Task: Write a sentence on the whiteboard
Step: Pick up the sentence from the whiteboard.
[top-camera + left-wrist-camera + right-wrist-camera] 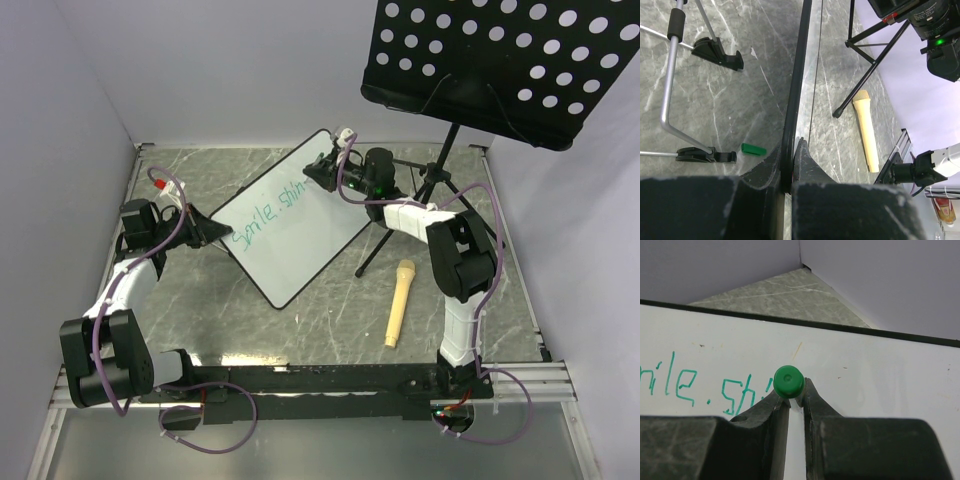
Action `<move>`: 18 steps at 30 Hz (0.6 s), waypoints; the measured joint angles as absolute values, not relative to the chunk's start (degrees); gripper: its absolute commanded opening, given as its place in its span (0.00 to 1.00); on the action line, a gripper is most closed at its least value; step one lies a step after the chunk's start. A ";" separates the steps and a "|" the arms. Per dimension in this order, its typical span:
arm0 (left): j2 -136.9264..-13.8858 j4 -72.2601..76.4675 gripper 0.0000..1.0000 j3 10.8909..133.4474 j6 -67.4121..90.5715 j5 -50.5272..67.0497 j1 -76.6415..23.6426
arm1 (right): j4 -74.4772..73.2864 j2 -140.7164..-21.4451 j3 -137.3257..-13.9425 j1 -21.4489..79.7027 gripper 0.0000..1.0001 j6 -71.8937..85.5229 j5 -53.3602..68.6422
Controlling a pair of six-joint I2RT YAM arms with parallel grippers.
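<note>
We clamp the whiteboard with the left end effector and the marker with the right end effector, so hard pressing may shift the whiteboard.

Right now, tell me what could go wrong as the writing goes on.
1. The left gripper pinches the whiteboard only by its thin frame; pen pressure could shift the board.
2. The right gripper holds the green marker at its fingertips; it might slip or tilt and distort the sentence.
</note>
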State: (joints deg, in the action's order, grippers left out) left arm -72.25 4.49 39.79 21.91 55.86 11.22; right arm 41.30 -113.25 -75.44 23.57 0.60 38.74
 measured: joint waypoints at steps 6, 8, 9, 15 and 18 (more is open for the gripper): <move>-72.25 4.49 0.01 39.79 21.91 55.88 11.22 | 41.30 -113.38 -75.83 23.57 0.00 0.60 38.65; -72.25 4.49 0.01 39.79 21.91 55.88 11.22 | 41.30 -113.38 -75.83 23.57 0.00 0.58 38.57; -72.25 4.49 0.01 39.79 21.91 55.88 11.22 | 41.30 -113.38 -75.83 23.57 0.00 0.60 38.52; -72.23 4.49 0.01 39.79 21.91 55.88 11.22 | 41.30 -113.38 -75.83 23.46 0.00 0.49 38.13; -72.25 4.49 0.01 39.79 21.91 55.86 11.22 | 41.30 -113.38 -75.83 23.24 0.00 0.08 37.32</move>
State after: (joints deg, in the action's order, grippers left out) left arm -72.25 4.49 39.79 21.91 55.86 11.22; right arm 41.30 -113.38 -75.83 23.24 0.08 37.32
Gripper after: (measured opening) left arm 0.070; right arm 0.190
